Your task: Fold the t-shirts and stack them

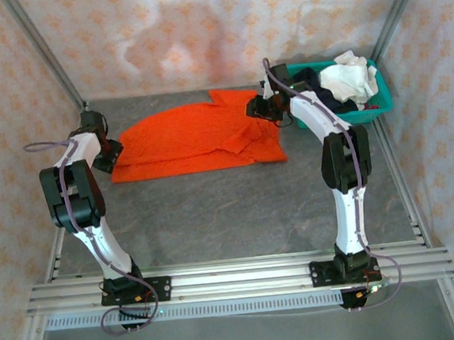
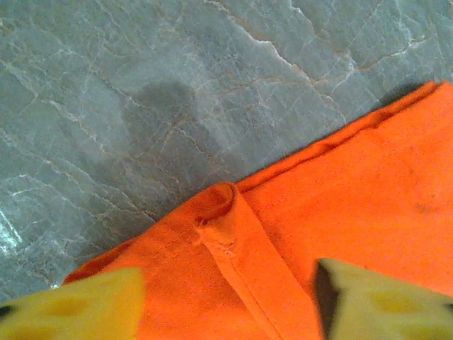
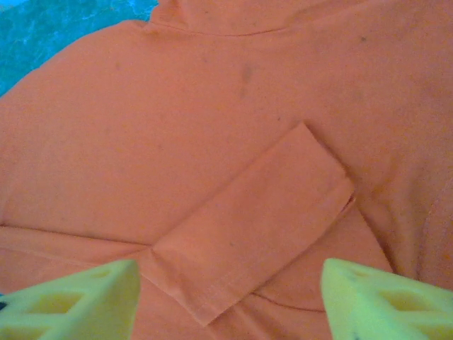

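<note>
The bright orange t-shirt [image 1: 192,137] lies spread across the back of the grey table, partly folded. My left gripper [image 1: 111,152] hangs open over its left bottom corner, where the side seam [image 2: 233,248] ends at the hem. My right gripper [image 1: 255,109] is open above the shirt's right end. Below it a sleeve [image 3: 255,227] lies folded inward across the body of the orange shirt [image 3: 177,120]. Both pairs of yellow fingers [image 3: 78,301] stand wide apart with nothing between them. A white shirt [image 1: 350,80] and a dark navy shirt [image 1: 314,79] lie bunched in the basket.
The teal mesh basket [image 1: 382,105] stands at the back right corner, just behind my right arm. Bare grey marbled tabletop [image 1: 230,209] stretches between the shirt and the aluminium rails at the near edge. Patterned walls close in the back and sides.
</note>
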